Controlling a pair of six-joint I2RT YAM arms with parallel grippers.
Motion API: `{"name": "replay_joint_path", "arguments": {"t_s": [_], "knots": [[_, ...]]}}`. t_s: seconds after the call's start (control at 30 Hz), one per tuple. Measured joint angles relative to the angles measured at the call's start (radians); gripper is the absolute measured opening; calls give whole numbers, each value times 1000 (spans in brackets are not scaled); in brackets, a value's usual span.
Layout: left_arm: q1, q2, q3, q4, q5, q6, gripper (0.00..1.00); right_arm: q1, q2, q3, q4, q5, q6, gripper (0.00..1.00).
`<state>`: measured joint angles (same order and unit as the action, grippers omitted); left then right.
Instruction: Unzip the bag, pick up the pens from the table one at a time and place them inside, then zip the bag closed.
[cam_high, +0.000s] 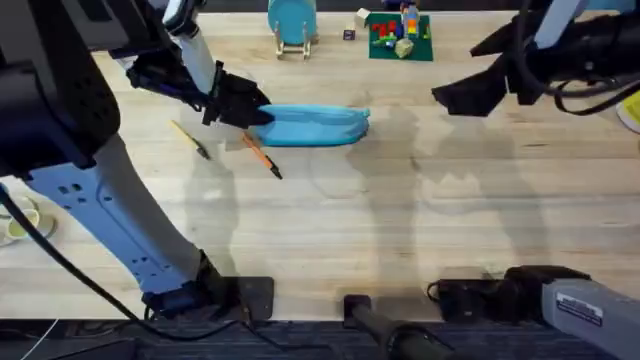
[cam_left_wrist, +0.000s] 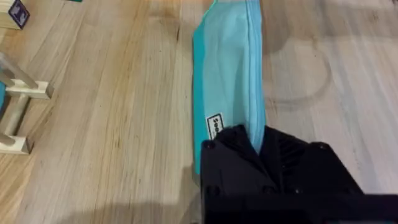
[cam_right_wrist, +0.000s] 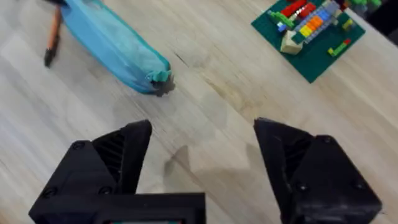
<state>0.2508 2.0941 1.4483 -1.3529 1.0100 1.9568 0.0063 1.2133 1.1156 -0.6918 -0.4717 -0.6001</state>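
Two end effectors: left end effector (cam_high: 243, 110) pinches the soft, light bag (cam_high: 310, 126) mid-frame by its end, right end effector (cam_right_wrist: 202, 165) wide at upper right, so take the zipper pull.

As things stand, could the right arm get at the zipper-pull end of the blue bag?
Probably yes: the right gripper hangs open above bare table, and the bag has its zipper pull facing it, nothing between.

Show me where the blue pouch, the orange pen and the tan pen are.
blue pouch (cam_high: 315, 126), overhead view, middle of its fabric body.
orange pen (cam_high: 259, 154), overhead view, middle of its shaft.
tan pen (cam_high: 188, 138), overhead view, middle of its shaft.
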Motion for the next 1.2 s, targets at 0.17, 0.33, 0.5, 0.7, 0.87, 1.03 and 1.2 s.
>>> {"name": "replay_joint_path", "arguments": {"t_s": [0.17,0.33,0.5,0.7,0.87,1.03,1.2], "knots": [[0,0,0,0,0,0,41,12,38,0,-9,-32,-125,997],[0,0,0,0,0,0,41,18,96,1,-13,-64,-193,996],[0,0,0,0,0,0,41,20,158,1,-13,-74,-216,996],[0,0,0,0,0,0,41,20,229,1,-13,-93,-258,996],[0,0,0,0,0,0,41,20,259,1,-11,-157,-314,995],[0,0,0,0,0,0,41,20,288,1,-4,-188,-374,995],[0,0,0,0,0,0,41,20,338,2,54,-203,-418,995]]}}
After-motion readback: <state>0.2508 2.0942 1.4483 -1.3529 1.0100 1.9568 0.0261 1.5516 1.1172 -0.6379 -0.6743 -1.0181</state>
